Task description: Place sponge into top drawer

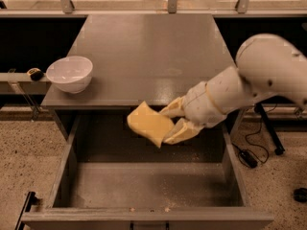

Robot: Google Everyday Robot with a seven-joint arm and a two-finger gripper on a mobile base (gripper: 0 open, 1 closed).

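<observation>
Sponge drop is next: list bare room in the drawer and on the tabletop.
The grey metal top drawer's floor is bare from wall to wall. The gripper holds the pale yellow foam sponge over its back. The grey tabletop is bare except the white round bowl.

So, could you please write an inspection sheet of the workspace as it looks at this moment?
Surface: grey tabletop, flat, with the drawer pulled out below its front edge.
Job's things: sponge held in the air over the open top drawer, not yet on its floor.
Clutter: white bowl at the tabletop's left edge; crumbs near the drawer's front.
Grippers: pincer shut on sponge, just past the tabletop's front edge.
Cables: black cable on the ground at right.
Surroundings: speckled floor; black stand leg at right.
</observation>
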